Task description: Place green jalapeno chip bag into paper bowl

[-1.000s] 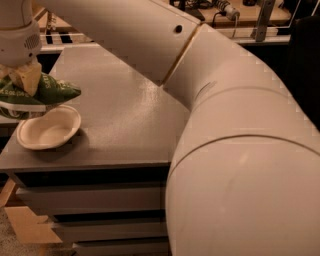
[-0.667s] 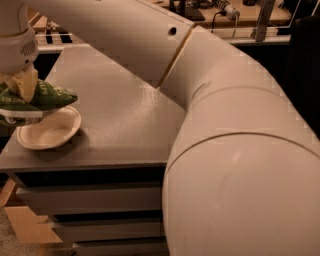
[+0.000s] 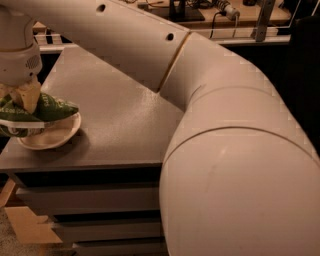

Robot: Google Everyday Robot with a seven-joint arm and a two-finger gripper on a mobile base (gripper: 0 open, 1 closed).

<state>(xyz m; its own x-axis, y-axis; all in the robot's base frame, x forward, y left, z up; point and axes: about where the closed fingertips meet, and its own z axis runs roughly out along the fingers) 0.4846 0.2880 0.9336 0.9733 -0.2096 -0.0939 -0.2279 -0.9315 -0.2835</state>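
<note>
The green jalapeno chip bag (image 3: 42,111) is crinkled, with white sealed edges. It hangs in my gripper (image 3: 22,97) at the far left of the camera view, just over the paper bowl (image 3: 60,135). The bowl is off-white and shallow and stands near the front left corner of the grey table (image 3: 120,120). The bag covers most of the bowl's top and seems to touch its rim. My gripper is shut on the bag's top. My big white arm (image 3: 210,130) fills the right and upper part of the view.
The table's front edge (image 3: 85,167) runs just below the bowl, with grey drawers (image 3: 90,200) under it. A cardboard box (image 3: 30,225) stands on the floor at the lower left. A bench with cables (image 3: 225,10) lies at the back.
My gripper has lowered the chip bag from above and behind the bowl to right over it. The bowl has not moved.
</note>
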